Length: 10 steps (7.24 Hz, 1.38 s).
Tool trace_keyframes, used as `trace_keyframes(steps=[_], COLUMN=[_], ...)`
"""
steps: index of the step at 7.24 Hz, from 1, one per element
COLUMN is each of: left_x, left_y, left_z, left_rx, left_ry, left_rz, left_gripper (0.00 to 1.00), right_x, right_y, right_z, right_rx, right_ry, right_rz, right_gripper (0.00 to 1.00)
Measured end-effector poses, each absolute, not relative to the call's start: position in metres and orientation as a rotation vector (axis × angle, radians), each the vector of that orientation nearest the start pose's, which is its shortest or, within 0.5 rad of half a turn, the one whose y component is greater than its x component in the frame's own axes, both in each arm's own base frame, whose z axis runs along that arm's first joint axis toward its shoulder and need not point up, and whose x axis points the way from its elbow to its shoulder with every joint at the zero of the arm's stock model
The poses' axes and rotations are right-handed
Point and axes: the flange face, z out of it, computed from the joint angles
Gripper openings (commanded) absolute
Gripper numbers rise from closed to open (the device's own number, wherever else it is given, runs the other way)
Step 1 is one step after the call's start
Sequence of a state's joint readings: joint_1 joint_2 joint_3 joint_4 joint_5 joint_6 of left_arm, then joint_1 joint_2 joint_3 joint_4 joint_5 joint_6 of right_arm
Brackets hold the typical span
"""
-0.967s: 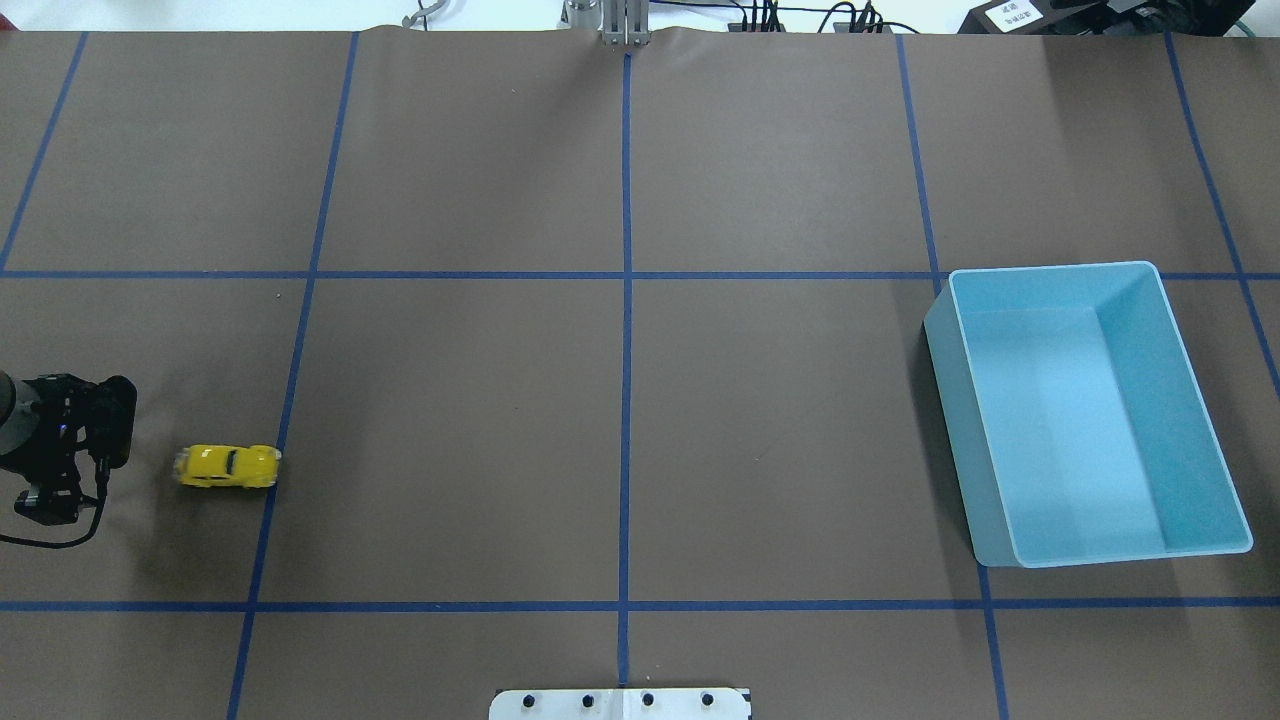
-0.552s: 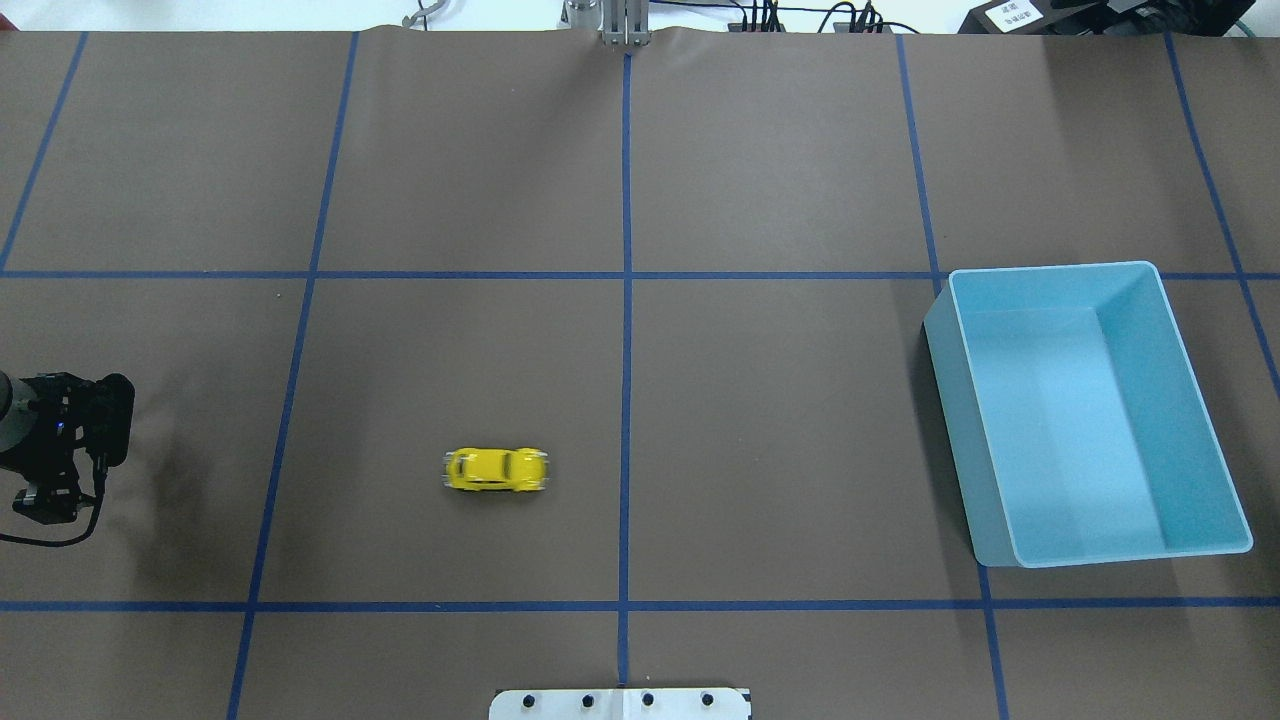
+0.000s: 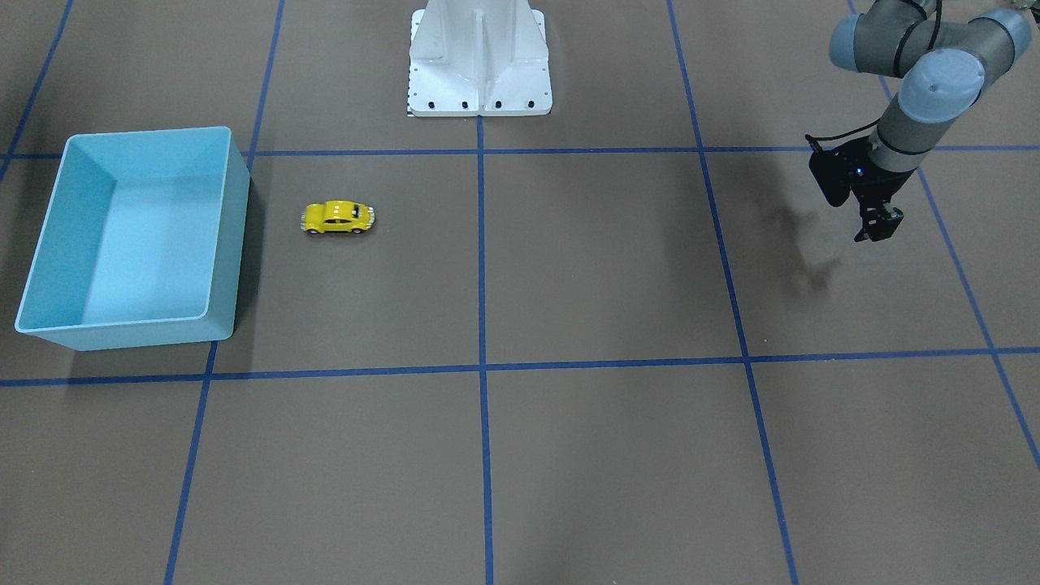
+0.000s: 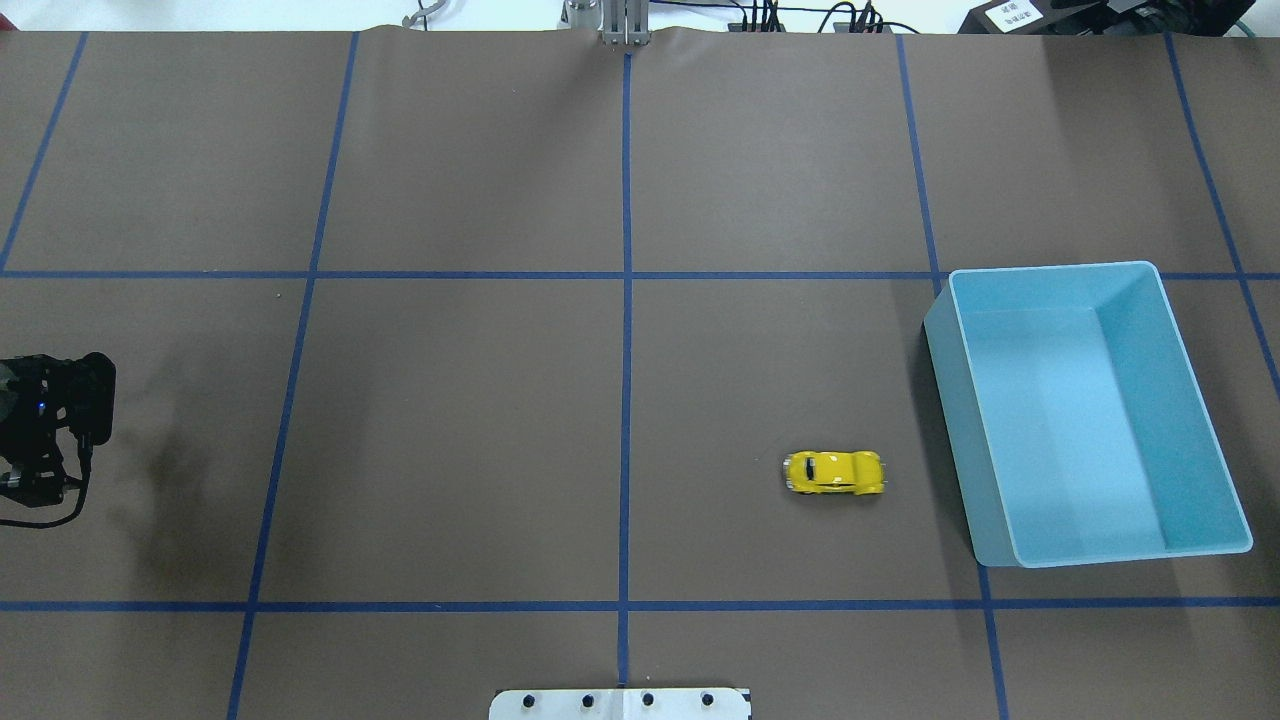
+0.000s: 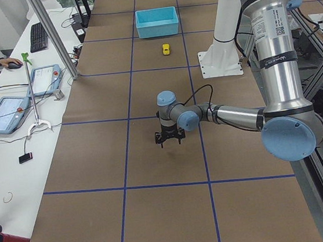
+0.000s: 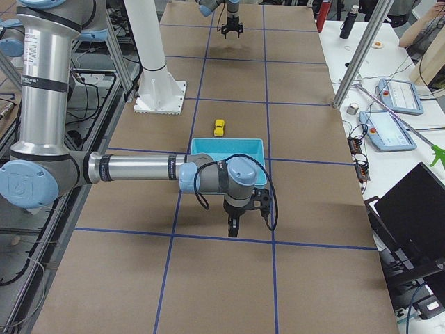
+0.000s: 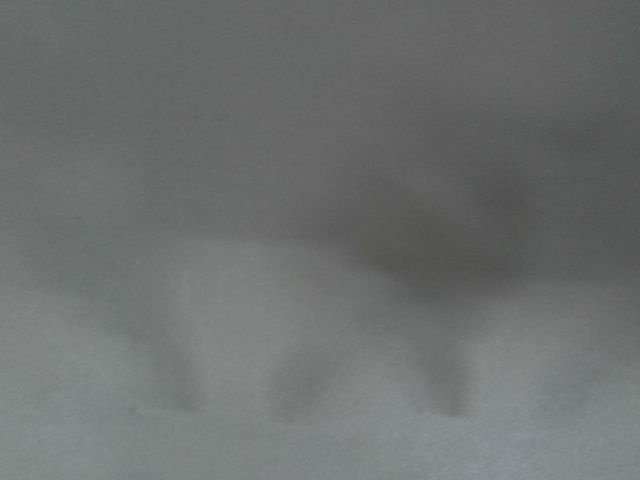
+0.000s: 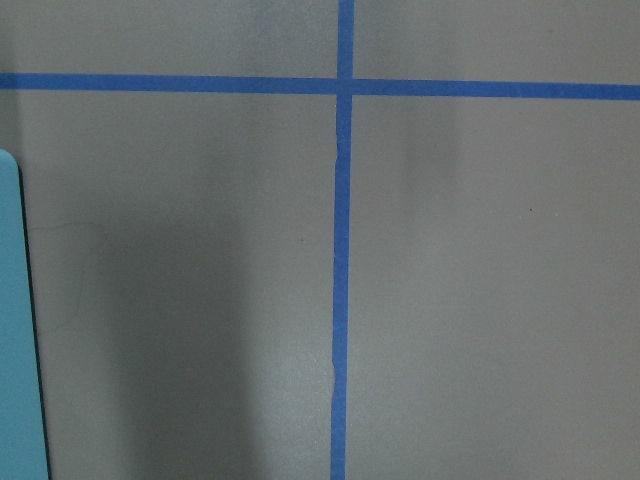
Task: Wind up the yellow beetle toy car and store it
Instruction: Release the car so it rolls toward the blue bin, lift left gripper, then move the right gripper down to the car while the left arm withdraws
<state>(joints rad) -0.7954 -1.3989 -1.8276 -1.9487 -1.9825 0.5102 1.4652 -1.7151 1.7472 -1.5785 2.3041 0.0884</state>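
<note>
The yellow beetle toy car (image 4: 835,472) stands on its wheels on the brown table, a short way left of the light blue bin (image 4: 1050,268) and apart from it. It also shows in the front view (image 3: 338,218) next to the bin (image 3: 146,132). My left gripper (image 4: 30,490) is far off at the table's left edge, empty, fingers apart; it also shows in the front view (image 3: 876,231). My right gripper (image 6: 240,223) shows in the exterior right view, past the bin's outer side; I cannot tell whether it is open. The left wrist view is a grey blur.
Blue tape lines (image 4: 626,400) divide the brown table cover. The white robot base plate (image 3: 479,57) sits at the table's robot side. The bin is empty. The right wrist view shows table, tape and the bin's edge (image 8: 10,320).
The car has rolled on its own to the right, from beside my left gripper across the centre line to near the bin. My left gripper has drawn back slightly to the left.
</note>
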Motion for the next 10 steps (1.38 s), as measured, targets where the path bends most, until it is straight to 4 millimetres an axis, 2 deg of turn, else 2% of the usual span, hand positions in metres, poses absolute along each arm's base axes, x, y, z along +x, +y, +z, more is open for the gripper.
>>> trace_keyframes(steps=[3,5,6,7,8,10], left_x=[0.226,0.204,0.191,0.179,0.170,0.148], left_y=[-0.403,-0.427,-0.444,-0.460,-0.473,-0.491], left_z=[0.582,0.571,0.559,0.546,0.533,0.518], left_rx=[0.412,0.369,0.349,0.325,0.291,0.180], left_ry=[0.483,0.505,0.528,0.564,0.601,0.661], left_rz=[1.272,1.175,1.075,0.940,0.784,0.461], left_gripper=[1.00,1.00,1.00,1.00,1.00,1.00], right_x=[0.021,0.019,0.018,0.008,-0.017,-0.065], right_y=[-0.437,-0.449,-0.454,-0.461,-0.473,-0.502], right_z=[0.652,0.648,0.631,0.610,0.584,0.528], right_rx=[-0.061,0.028,0.091,0.134,0.162,0.208], right_ry=[-0.736,-0.735,-0.738,-0.747,-0.786,-0.864], right_rz=[-0.017,-0.050,-0.072,-0.109,-0.174,-0.291], right_gripper=[1.00,1.00,1.00,1.00,1.00,1.00])
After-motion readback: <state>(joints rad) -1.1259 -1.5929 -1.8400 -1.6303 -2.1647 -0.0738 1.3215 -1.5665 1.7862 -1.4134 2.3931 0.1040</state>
